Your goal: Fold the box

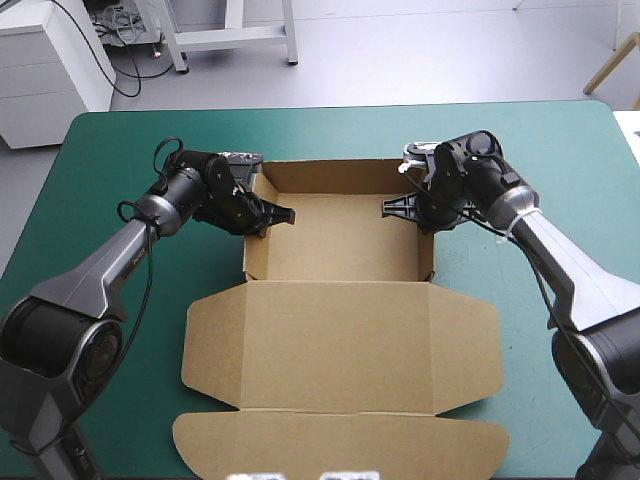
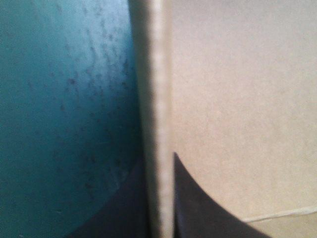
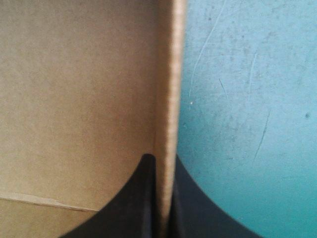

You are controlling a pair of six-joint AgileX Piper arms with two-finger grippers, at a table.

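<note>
1. The box [image 1: 340, 240], a cut sheet of brown board, sits mid-table toward the far edge of the teal-green cover [image 1: 120, 150]. Its walls are up as an open rectangular tray, with the long axis running across the table from left to right.
2. The lid [image 1: 340, 345], a broad flat brown panel with rounded flaps, lies flat on the cover. It joins the tray along the tray's near edge.
3. Your left gripper [image 1: 278, 213], with two broad black fin-shaped fingers, straddles the left side wall [image 1: 255, 240] near its far end. In the left wrist view the board's edge runs ahead between the fingers [image 2: 198, 208]. One finger is over the tray floor and one over the cover, so the gripper is clamped on the board.
4. Your right gripper [image 1: 398, 207] mirrors it on the right side wall [image 1: 430, 250]. Its wrist view shows the same pinch on the board, with the tray floor inboard and the cover outboard.
5. Key relation: both pinched walls run far-to-near, and the lid lies on your side of both grippers. The arms are evenly placed, so neither is nearer the lid.
6. Judgement: the side walls look set, and the lid is the part left flat. Open the fingers and lift clear squarely. A sideways pull could drag a wall out of its tuck.
</note>
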